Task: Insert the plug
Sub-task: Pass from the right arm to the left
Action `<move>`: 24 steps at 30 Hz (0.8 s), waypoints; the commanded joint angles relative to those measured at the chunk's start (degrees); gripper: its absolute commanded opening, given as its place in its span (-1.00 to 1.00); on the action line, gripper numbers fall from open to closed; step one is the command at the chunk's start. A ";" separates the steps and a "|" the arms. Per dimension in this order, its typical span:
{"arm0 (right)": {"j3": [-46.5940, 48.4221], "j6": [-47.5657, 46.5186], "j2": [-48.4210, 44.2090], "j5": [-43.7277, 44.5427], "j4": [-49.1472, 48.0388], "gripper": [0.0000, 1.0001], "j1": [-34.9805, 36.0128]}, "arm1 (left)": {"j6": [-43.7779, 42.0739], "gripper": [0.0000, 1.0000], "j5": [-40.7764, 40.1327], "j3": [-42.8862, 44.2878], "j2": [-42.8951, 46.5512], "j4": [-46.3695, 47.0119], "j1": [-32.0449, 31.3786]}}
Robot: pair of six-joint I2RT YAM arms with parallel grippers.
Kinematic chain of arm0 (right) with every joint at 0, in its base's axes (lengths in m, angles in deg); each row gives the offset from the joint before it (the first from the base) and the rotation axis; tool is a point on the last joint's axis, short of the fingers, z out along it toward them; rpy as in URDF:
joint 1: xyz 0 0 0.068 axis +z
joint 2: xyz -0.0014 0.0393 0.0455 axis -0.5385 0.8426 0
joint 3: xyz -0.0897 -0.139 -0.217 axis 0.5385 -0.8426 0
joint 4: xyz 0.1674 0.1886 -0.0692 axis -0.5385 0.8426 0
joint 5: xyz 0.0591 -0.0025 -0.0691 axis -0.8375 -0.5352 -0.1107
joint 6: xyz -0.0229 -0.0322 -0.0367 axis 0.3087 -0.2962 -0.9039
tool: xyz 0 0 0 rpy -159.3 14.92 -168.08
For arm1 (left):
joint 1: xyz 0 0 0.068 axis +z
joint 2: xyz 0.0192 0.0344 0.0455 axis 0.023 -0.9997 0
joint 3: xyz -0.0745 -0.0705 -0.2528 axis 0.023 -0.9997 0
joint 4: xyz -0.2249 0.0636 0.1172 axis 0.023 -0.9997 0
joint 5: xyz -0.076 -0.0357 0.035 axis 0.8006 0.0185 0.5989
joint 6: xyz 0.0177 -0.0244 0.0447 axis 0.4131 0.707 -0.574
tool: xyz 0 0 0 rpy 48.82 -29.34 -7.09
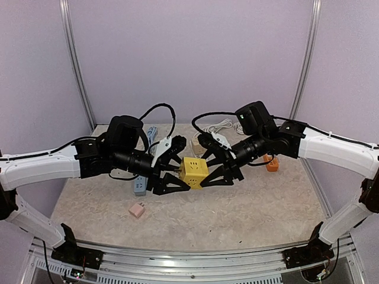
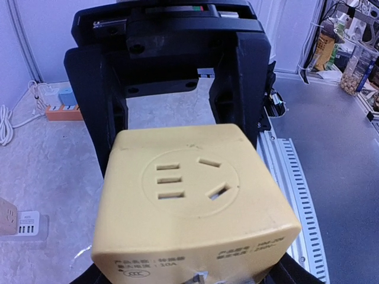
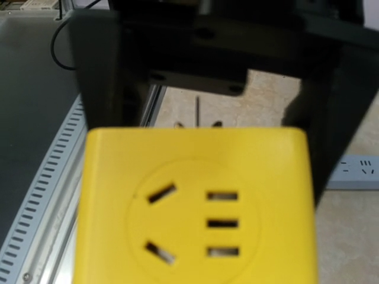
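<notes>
While my right claw clamped the yellow socket cube (image 1: 193,171) between wide-spread jaws, my left claw flanked it opposite; I couldn't tell its grip. It needed holding level, then aiming squarely at the power strip (image 1: 140,187) under my left claw.

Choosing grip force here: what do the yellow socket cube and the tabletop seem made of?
The yellow socket cube: likely moulded plastic, smooth satin finish, rounded edges, printed ratings. The tabletop: mottled beige, stone-like pattern, matte; possibly laminate or mat.
</notes>
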 commanded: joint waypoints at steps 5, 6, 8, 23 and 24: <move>0.72 0.71 -0.45 0.18 -1.41 -0.52 0.53 | 0.75 -0.46 -0.45 0.85 -0.63 4.42 -0.71; 0.56 1.02 -0.67 0.42 -1.93 -0.44 0.50 | 0.95 -0.59 -0.93 0.22 -0.30 5.67 -0.83; -0.46 1.80 -1.43 0.75 -3.68 -0.25 0.45 | 1.32 -0.71 -1.47 -1.33 0.18 8.82 -1.08; -21.41 18.81 -12.09 -6.99 -45.48 0.92 -2.30 | 9.22 -1.00 1.57 -13.37 3.86 41.93 -1.21; -22.38 19.73 -12.01 -6.70 -48.17 0.92 -2.30 | 9.89 -1.00 2.13 -13.67 3.51 43.61 -1.21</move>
